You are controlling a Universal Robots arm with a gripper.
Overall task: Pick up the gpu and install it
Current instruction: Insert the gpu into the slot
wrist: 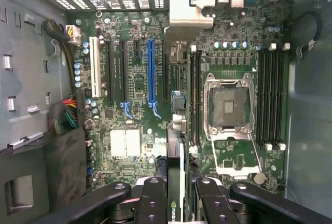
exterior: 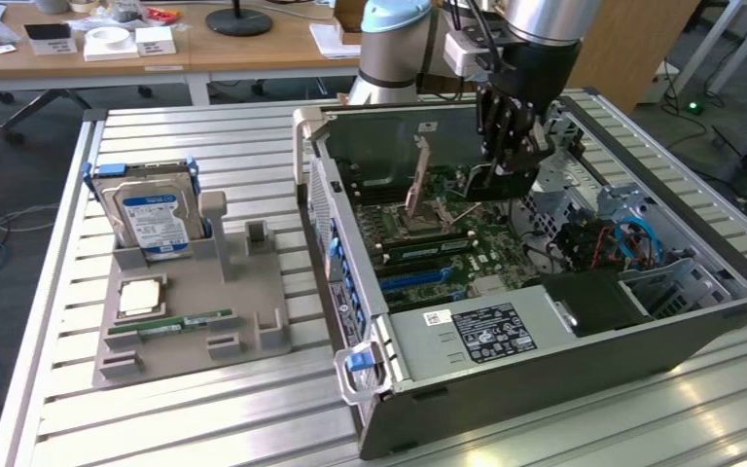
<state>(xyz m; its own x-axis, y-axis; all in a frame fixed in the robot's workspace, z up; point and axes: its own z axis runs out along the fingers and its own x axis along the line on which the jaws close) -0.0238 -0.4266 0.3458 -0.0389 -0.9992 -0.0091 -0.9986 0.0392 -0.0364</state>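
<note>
The gpu (exterior: 498, 185) is a thin dark card, hanging inside the open computer case (exterior: 685, 326) above the green motherboard (exterior: 478, 248). My gripper (exterior: 509, 161) is shut on it from above. In the wrist view the gpu (wrist: 175, 154) runs edge-on between my two black fingers (wrist: 152, 195), and its silvery end bracket (wrist: 184, 14) reaches the case's rear grille. The card lies over the slot area between the blue slot (wrist: 151, 71) and the CPU socket (wrist: 228, 105). I cannot tell whether its edge touches a slot.
A grey parts tray (exterior: 257, 326) stands at the exterior view's left, holding a blue-labelled hard drive (exterior: 153, 209), a CPU (exterior: 140, 292) and a green RAM stick (exterior: 172, 323). The power supply (exterior: 490, 331), cables (exterior: 633, 243) and case walls crowd the motherboard.
</note>
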